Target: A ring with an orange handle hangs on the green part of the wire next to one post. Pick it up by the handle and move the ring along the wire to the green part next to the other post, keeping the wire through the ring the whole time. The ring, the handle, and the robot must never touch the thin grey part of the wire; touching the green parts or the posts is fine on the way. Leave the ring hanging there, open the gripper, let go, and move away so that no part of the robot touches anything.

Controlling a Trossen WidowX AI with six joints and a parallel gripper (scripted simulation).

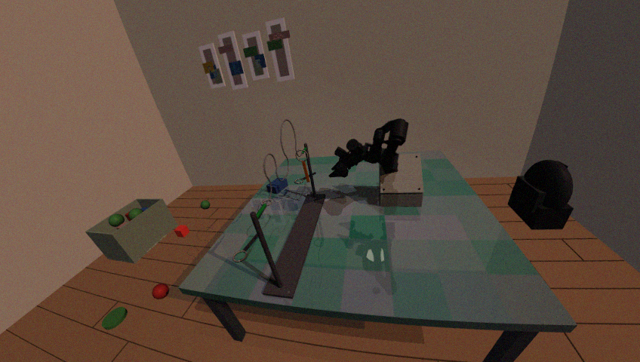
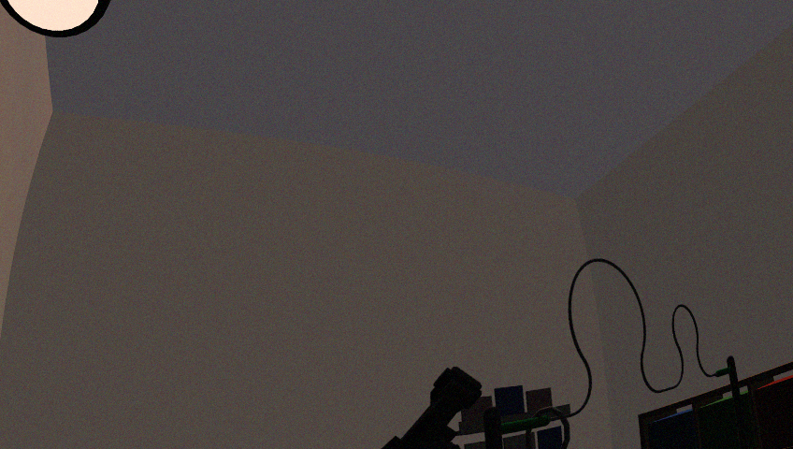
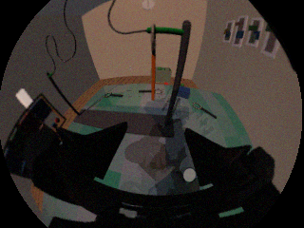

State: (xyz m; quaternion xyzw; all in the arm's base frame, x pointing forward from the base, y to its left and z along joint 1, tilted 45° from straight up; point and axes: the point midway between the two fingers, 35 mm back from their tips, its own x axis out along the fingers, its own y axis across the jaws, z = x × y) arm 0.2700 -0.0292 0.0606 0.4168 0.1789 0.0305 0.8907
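The ring hangs around the green part beside one post. Its orange handle points down. My gripper is open and empty, apart from the handle and on the robot-base side of the post. The thin grey wire loops away to the other green part, next to the other post. In the exterior view, my fingers do not show clearly.
A dark base board carries the posts. Dark-handled rings lie on the table, and a blue block lies beyond the wire. A box stands under the arm. A bin stands on the floor.
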